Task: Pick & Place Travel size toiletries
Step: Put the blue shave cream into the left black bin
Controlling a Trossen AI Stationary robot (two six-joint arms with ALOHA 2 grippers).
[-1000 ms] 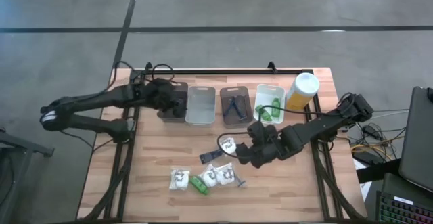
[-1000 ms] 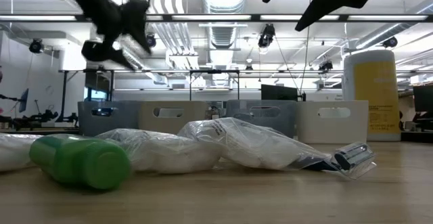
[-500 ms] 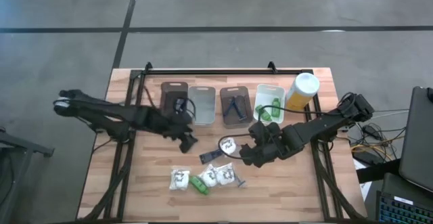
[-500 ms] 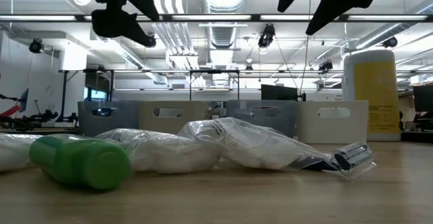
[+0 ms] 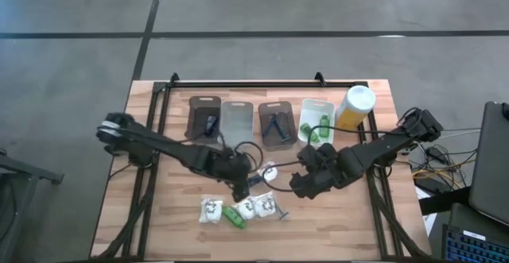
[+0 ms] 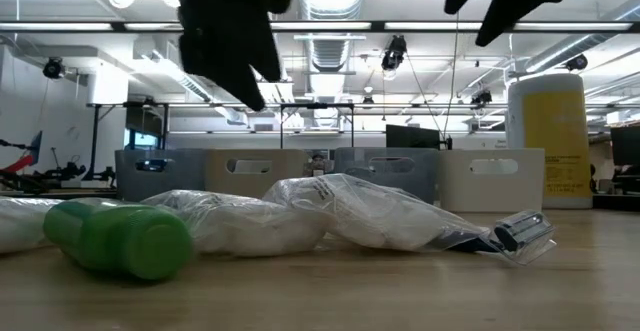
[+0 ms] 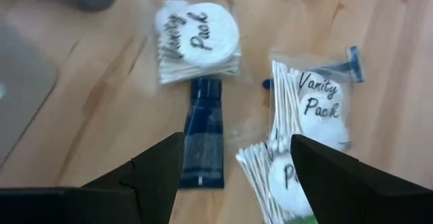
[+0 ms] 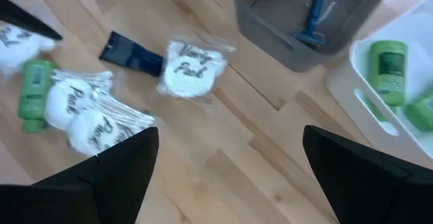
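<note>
Loose travel size toiletries lie mid-table: a dark blue packet [image 7: 205,132], a round white packet [image 7: 199,41], swab packets [image 7: 308,102], a blue razor [image 7: 348,65] and a green bottle [image 5: 235,216] lying on its side. My left gripper [image 5: 238,187] hangs open above them, its fingers either side of the dark blue packet in the left wrist view, touching nothing. My right gripper [image 5: 297,185] hovers open to the right of the pile, over bare wood [image 8: 230,132]. In the low view both grippers [image 6: 230,31] [image 6: 510,1] hang well above the packets [image 6: 330,216].
Four trays stand in a row at the far side: a dark one [image 5: 204,120], a clear one [image 5: 236,123], a dark one with blue razors [image 8: 304,21], a white one with green bottles [image 8: 389,61]. A tall yellow bottle [image 5: 355,107] stands at the far right.
My left gripper has swung from over the far-left dark tray toward the near edge and the right, sinking a little and rolling, and now hangs open over the loose items. My right gripper has only turned slightly. The items lie as before.
</note>
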